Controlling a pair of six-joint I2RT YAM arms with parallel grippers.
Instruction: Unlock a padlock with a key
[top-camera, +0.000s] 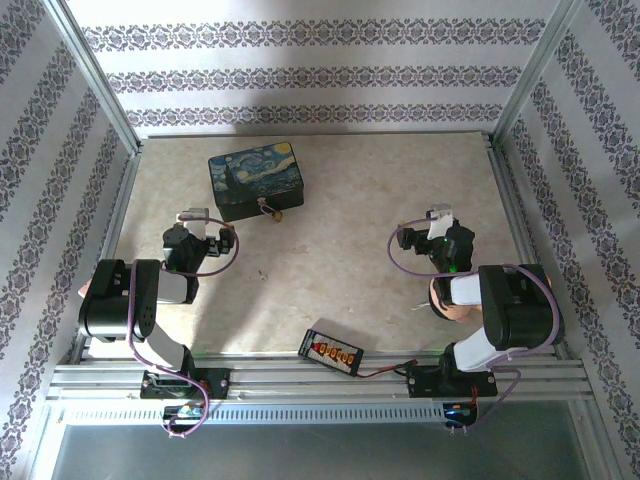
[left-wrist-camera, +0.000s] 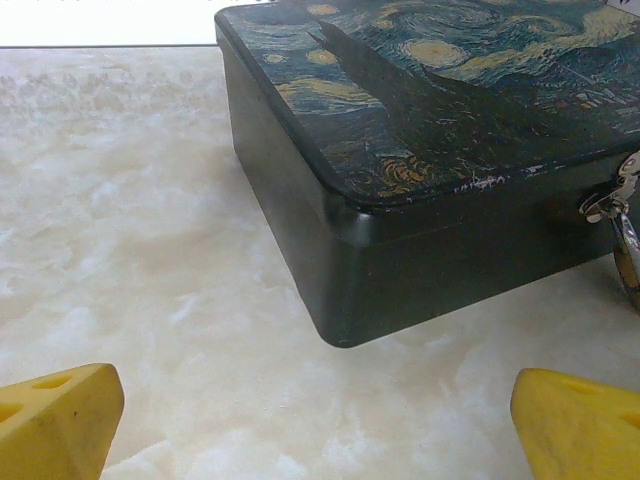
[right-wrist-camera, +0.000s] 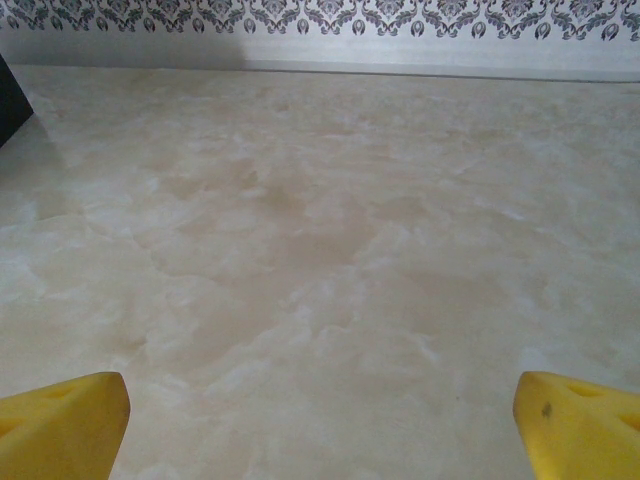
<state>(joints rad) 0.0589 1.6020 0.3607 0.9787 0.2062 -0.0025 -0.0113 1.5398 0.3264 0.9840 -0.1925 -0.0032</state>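
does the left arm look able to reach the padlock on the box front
Probably yes: the left gripper is open and close to the box, with bare table between it and the padlock hanging at the front.

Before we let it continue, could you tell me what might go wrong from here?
The padlock hangs at the front of the box, off to one side of the open left gripper; a straight approach could shove the box. The key is too small to pinpoint, so a grasp may miss.
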